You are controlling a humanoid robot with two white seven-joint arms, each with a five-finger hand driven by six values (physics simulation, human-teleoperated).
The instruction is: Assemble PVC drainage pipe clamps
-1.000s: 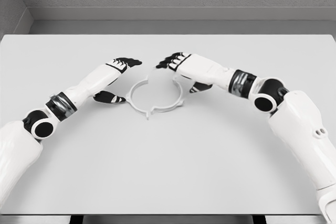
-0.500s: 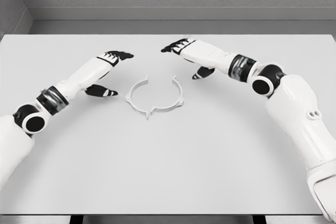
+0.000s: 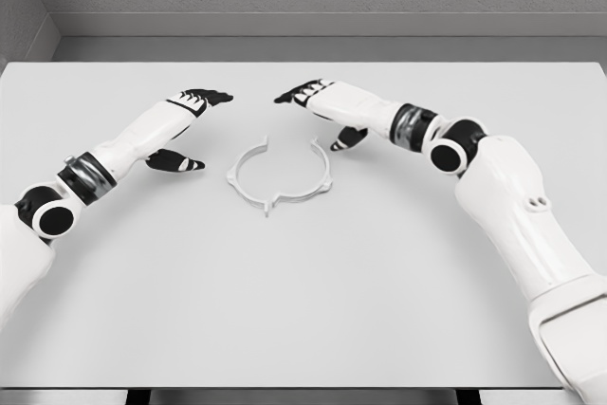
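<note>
Head view: clamp (image 3: 280,175) lies ungrasped.

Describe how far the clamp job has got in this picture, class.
Done: the clamp lies flat on the table as a ring, open at its far side. In hand: nothing; the left hand and right hand hover open either side, touching nothing. Left: no pipe shows, and that gap looks unclosed.

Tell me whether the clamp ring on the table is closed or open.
Open. The clamp ring lies flat on the table with a gap at its far side, its two ends apart; neither hand touches it.
</note>
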